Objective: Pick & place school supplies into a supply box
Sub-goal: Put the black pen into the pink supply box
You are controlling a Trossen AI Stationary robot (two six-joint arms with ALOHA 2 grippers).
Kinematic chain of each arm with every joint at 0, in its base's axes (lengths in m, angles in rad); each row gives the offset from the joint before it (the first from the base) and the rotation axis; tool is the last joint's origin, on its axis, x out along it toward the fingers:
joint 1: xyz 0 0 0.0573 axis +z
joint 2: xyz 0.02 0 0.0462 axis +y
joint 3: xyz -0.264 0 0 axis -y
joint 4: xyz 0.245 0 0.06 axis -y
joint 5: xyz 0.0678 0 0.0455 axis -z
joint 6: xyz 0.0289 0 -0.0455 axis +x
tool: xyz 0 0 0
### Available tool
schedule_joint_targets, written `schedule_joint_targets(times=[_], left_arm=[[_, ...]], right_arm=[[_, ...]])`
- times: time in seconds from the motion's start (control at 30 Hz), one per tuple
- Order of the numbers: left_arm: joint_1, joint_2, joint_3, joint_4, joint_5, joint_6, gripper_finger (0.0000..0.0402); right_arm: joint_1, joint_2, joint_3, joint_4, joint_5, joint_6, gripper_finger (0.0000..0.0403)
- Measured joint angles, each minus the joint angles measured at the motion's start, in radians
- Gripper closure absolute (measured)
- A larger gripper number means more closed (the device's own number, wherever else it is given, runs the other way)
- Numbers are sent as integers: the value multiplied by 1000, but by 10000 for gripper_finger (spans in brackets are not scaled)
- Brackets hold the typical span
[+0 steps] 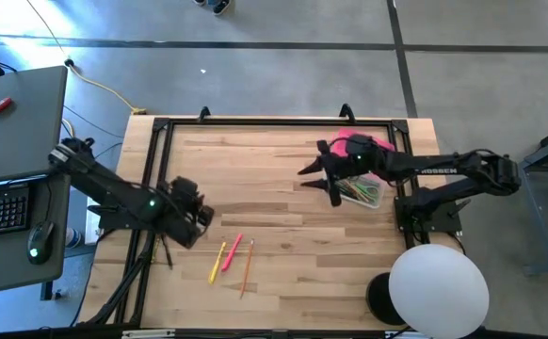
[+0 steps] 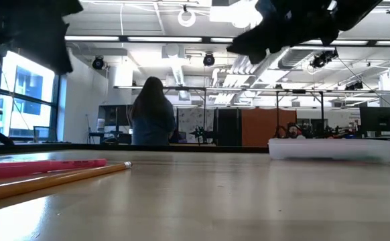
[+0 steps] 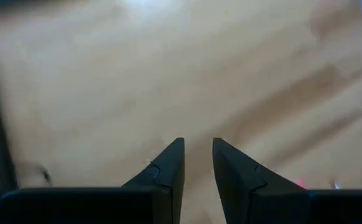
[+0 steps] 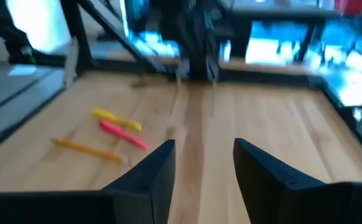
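Mostly packed; three supplies left
Supply box [image 1: 366, 188] at 2 o'clock holds many pens; yellow pen [image 1: 217, 261], pink pen [image 1: 233, 246], orange pencil [image 1: 248, 265] wait at 6 on worktop [image 1: 274, 169]; right tool [image 1: 323, 176] spread, empty; left tool [image 1: 199, 215] slightly parted, empty.

White lettering on the right arm [image 1: 441, 169] seems to read "TROSSEN".

A light wooden table [image 1: 274, 179] with a black frame round its edges. Near the front edge, left of centre, lie three pens side by side: yellow [image 1: 219, 256], pink [image 1: 231, 249], orange [image 1: 248, 265]. The clear box [image 1: 368, 193] sits by the right edge.
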State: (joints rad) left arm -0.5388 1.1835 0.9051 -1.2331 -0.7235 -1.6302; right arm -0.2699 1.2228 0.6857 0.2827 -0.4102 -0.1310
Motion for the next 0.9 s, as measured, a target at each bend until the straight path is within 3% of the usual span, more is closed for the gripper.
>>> schedule_joint_targets(times=[0.43,0.53,0.67,0.73,0.9], left_arm=[[-23,7,-14,2,794,-194,289],[-55,26,-16,-3,806,-258,289],[-117,59,-37,20,642,-362,289],[-140,79,-57,53,622,-422,289],[-196,123,-86,114,804,-589,289]], right_arm=[[46,1,-15,-55,135,-7,265],[50,1,-15,-72,152,-8,265],[50,1,-15,-93,153,-7,265],[50,1,-15,-109,154,-8,265],[50,1,-15,-133,154,-8,265]])
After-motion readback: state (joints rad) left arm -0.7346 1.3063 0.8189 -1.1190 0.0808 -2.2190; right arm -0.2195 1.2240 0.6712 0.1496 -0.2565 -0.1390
